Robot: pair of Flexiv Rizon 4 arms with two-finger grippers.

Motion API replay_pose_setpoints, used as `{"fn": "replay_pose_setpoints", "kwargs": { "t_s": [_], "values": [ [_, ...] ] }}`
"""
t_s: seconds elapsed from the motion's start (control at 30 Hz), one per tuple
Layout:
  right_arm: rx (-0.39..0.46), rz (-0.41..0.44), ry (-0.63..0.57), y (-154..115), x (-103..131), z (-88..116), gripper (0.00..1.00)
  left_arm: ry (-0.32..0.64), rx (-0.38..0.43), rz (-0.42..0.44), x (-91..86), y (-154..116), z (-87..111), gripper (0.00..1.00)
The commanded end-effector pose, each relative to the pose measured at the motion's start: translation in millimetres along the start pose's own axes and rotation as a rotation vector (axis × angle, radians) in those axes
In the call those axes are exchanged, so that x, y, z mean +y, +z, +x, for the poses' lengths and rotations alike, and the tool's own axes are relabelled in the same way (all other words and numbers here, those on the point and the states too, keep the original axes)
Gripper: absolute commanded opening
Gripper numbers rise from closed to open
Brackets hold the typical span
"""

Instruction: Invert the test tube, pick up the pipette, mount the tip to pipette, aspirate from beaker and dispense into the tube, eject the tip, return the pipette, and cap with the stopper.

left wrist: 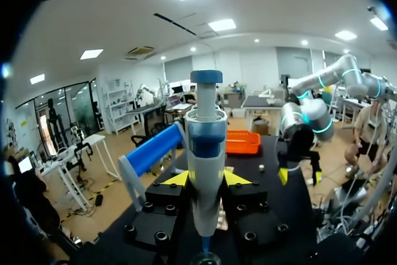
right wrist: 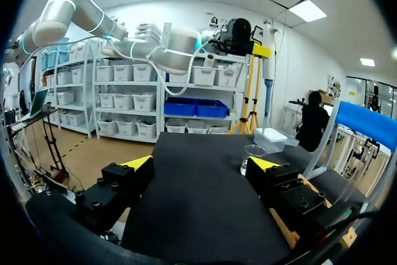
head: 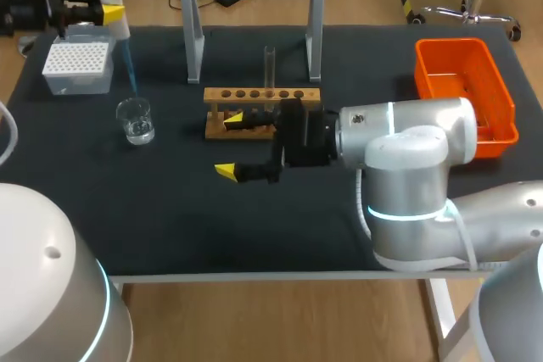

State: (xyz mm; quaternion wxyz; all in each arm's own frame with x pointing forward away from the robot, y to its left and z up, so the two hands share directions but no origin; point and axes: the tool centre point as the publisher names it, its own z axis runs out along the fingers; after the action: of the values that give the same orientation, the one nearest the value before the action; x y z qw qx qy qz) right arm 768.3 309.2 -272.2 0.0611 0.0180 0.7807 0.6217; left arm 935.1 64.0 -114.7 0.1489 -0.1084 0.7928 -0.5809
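1. Pipette [head: 111, 2] stands upright in our left gripper [head: 111, 14], jaws closed on its body, over the bench's [head: 170, 209] far left corner. Its blue tip [head: 129, 61] points down at the beaker [head: 136, 119], which sits just toward the near edge from the tip box [head: 78, 67].
2. We judge the step to be aspirating. We cannot tell whether the tip's end reaches the liquid, so we should lower straight down the beaker's middle, clear of the glass wall.
3. We should hold the pipette vertical, draw slowly so no air enters, then lift straight out before travelling.
4. Our target, the test tube [head: 270, 65], stands upright in the wooden rack [head: 263, 95] at mid-bench.
5. Our right gripper [head: 231, 145] sits at the rack's near side, jaws wide and empty. The carry should approach the tube from above, clear of it.
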Motion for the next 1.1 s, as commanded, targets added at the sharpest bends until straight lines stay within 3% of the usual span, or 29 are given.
{"fn": "replay_pose_setpoints", "kwargs": {
  "t_s": [0.03, 1.1],
  "values": [
    [0.001, 0.002, 0.000, -0.2, 0.0, -0.1, 1.00, -0.008, -0.003, 0.014, 11.4, 2.0, -0.4, 0.00],
    [0.001, 0.002, 0.000, -0.2, 0.0, -0.1, 1.00, -0.058, -0.040, 0.057, 69.9, 1.7, -4.5, 0.00]
  ]
}}
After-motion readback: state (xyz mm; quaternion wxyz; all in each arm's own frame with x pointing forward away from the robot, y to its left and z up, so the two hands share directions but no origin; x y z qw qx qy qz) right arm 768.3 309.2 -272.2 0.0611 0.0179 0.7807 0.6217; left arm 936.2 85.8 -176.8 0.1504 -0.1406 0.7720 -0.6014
